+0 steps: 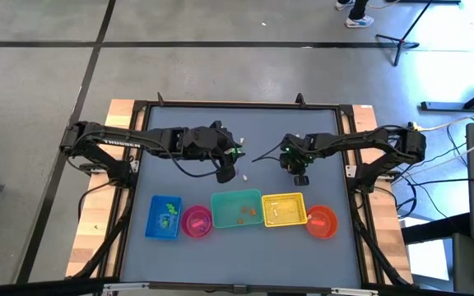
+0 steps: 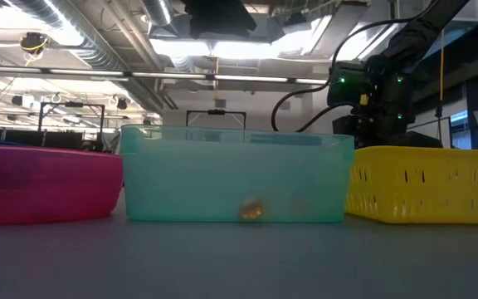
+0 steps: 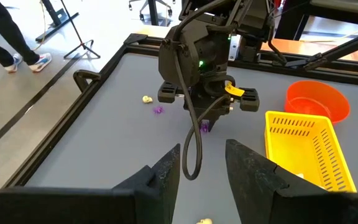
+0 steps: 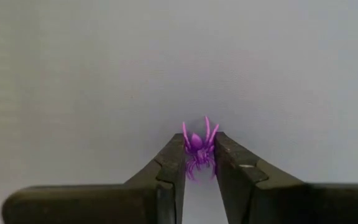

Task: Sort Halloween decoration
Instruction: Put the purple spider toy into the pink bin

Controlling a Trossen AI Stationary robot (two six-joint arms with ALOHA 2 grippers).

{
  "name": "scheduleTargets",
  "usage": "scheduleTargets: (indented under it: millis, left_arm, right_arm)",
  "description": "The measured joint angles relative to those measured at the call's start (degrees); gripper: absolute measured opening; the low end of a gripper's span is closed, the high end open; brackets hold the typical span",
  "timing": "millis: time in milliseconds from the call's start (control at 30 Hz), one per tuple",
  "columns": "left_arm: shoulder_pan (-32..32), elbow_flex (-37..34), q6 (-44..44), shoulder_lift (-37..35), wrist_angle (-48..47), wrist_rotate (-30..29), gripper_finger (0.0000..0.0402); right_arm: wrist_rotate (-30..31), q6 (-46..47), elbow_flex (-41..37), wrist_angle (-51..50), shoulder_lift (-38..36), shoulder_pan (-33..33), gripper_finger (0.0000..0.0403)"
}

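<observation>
Your right gripper [image 4: 199, 163] is down at the grey surface [image 1: 220, 247] right of centre, its jaws drawn in narrow on a purple spider trinket [image 4: 197, 152]; the spider sits pinched between the tips with its legs sticking out beyond them. Judge that hold as shallow: only the body seems caught, so if you lift fast, or the jaws bite on a leg alone, it may flick out and skitter across the surface. The left gripper [image 3: 202, 163] hovers just left of centre, its jaws apart with nothing between them, looking towards the right arm. Beyond it lie another purple trinket [image 3: 158, 110] and a pale trinket [image 3: 146, 99], loose on the far side, and one more pale piece [image 3: 204, 220] right under the left jaws. The containers stand in a row along the near edge: blue tray [image 1: 164, 216], pink bowl [image 1: 197, 221], teal bin [image 1: 237, 209], yellow basket [image 1: 283, 209] and orange bowl [image 1: 322, 221]. When you carry the spider over, mind the basket rim; a low pass could knock the spider free or nudge the row.
</observation>
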Motion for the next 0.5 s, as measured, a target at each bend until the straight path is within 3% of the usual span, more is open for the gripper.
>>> scheduleTargets:
  millis: [233, 500]
  left_arm:
    - [0.0, -0.1, 0.2, -2.2, -1.2, -0.8, 0.0113]
    - [0.0, 0.0, 0.4, -7.3, -5.2, -2.1, 0.0113]
  right_arm:
    - [0.0, 2.6, 0.6, -1.2, -0.6, 0.0, 0.0073]
    - [-1.2, 4.8, 7.5, -7.2, -0.5, 0.0, 0.0073]
